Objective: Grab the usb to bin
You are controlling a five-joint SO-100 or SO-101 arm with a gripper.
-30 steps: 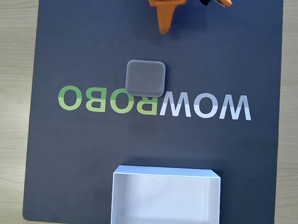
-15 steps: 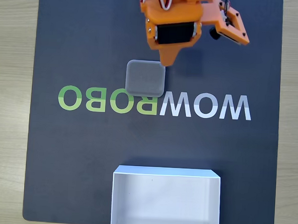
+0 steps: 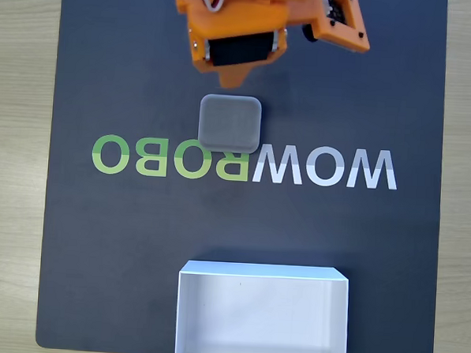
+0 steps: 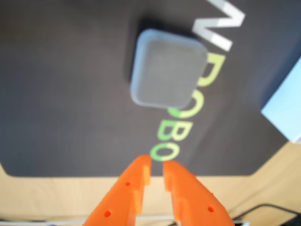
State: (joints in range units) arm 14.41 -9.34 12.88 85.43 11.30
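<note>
On the dark mat, the usb (image 3: pixel 230 123) lies flat: grey, square, no long axis, edges aligned with the mat's; claw (image 4: pixel 156 162) clenched, empty.

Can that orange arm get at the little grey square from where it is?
Probably yes. The grey square lies on the dark mat, nothing on or beside it. The gripper hangs above it, but its jaws look nearly closed and would need to open first.

Looking like a hobby robotics bench or small lab setup: a pale wood-grain surface (image 3: pixel 15 165) is carrying a dark mat (image 3: pixel 138 235) printed with a green and white logo (image 3: pixel 244 162), and a 3D-printed orange arm (image 3: pixel 235 34) with exposed wires is sitting over it.
</note>
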